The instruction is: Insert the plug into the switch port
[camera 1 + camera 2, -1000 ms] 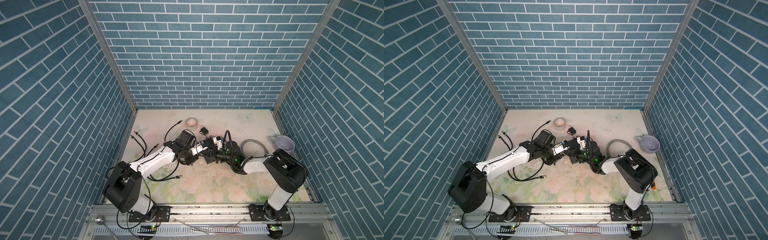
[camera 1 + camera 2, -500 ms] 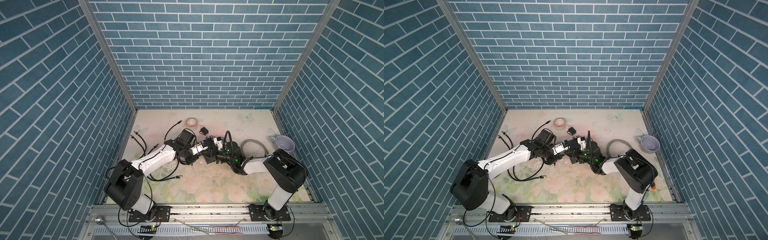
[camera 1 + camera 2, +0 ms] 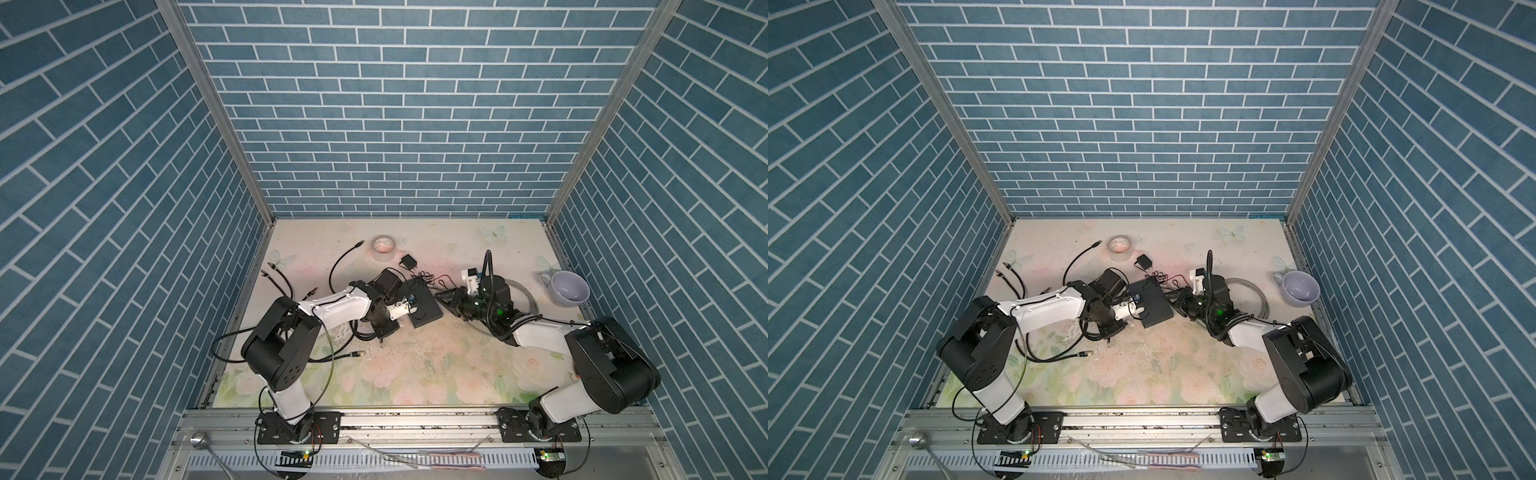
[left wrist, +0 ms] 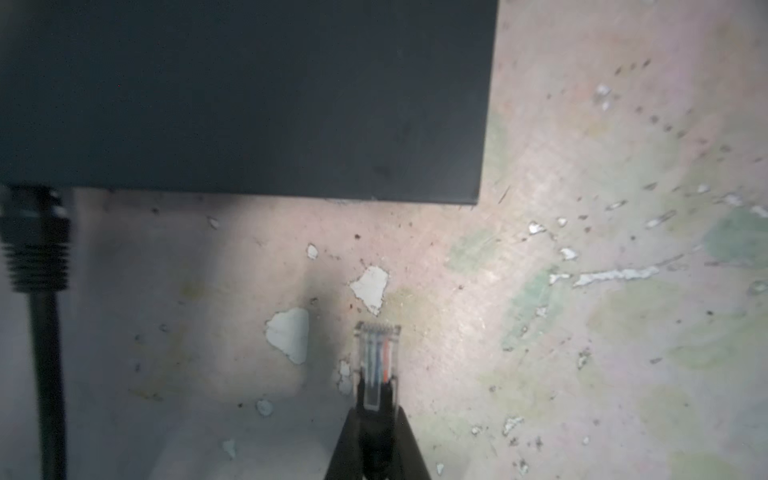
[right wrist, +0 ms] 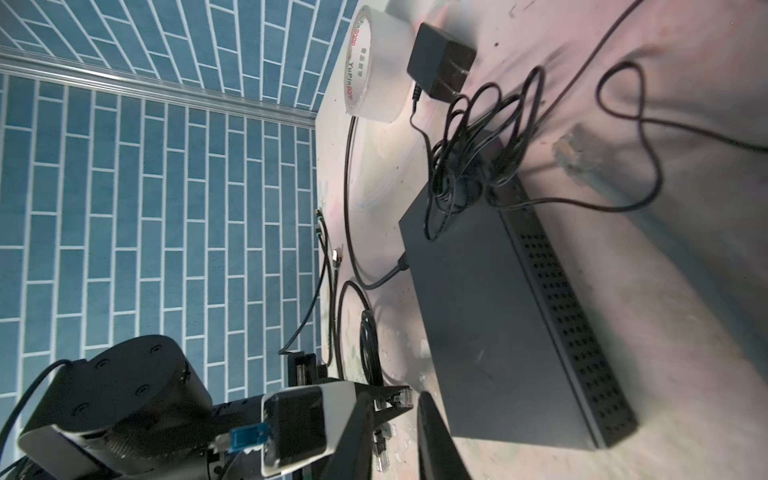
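The switch (image 3: 426, 306) (image 3: 1153, 306) is a flat black box lying mid-table; its top fills the upper left of the left wrist view (image 4: 249, 95). My left gripper (image 4: 376, 411) points down beside the switch's left long edge, near its front corner. It is shut on the plug (image 4: 377, 353), a clear network connector with coloured wires, whose tip hangs just above the table a short way off that edge. The right wrist view shows the plug (image 5: 401, 399) too. My right gripper (image 3: 445, 296) hovers just right of the switch, open and holding nothing; both fingers show.
A black cable (image 4: 35, 241) is plugged into the same switch edge. The power adapter (image 3: 408, 262) and tape roll (image 3: 383, 248) lie behind, with thin cord tangled on the switch's back end (image 5: 469, 166). A mug (image 3: 569, 287) and grey cable coil (image 3: 525, 299) are right; loose cables (image 3: 276, 280) left.
My right gripper has drawn back to the right, away from the switch, and its jaws have parted. The left gripper keeps the plug beside the switch.
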Available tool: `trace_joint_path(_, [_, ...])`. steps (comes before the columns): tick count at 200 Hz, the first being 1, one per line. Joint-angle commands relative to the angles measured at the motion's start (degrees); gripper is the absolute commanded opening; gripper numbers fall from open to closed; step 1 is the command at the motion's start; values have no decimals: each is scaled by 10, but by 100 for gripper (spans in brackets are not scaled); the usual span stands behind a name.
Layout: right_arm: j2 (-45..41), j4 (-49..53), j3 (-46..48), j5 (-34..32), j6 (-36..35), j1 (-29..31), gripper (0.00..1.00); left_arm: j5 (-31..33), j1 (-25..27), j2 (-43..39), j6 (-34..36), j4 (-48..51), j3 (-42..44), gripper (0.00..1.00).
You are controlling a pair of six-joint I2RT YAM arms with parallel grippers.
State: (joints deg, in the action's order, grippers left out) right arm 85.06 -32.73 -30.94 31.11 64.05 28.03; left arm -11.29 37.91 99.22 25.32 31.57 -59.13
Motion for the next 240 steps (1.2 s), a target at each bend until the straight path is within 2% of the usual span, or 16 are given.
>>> trace_joint_path(1, [-26, 127, -17, -33, -95, -8, 23, 14, 7, 9, -14, 7, -14, 0])
trace_joint_path(16, [-31, 152, -30, -27, -121, -8, 25, 19, 9, 16, -18, 8, -21, 0])
trace_joint_path(37, [-24, 146, -29, 7, -117, -6, 27, 7, 9, 1, -25, -11, -14, 0])
trace_joint_path(71, [-15, 98, -7, 29, -87, 1, 32, 2, 9, 11, -29, 1, -38, 0])
trace_joint_path(97, [12, 5, -6, 68, -42, 39, 37, -23, 9, -23, -32, -17, -33, 0])
trace_joint_path(123, [70, -55, -23, 64, -4, 84, 37, -32, 8, -41, -25, -14, -36, 0])
trace_joint_path(141, [109, -139, -24, 66, 40, 96, 37, -31, 8, -40, -23, -11, -38, 0])
trace_joint_path(160, [132, -182, -24, 60, 60, 101, 37, -33, 8, -45, -20, -14, -36, 0])
trace_joint_path(240, [155, -195, -51, 53, 73, 118, 37, -30, 8, -49, -16, -10, -40, 0])
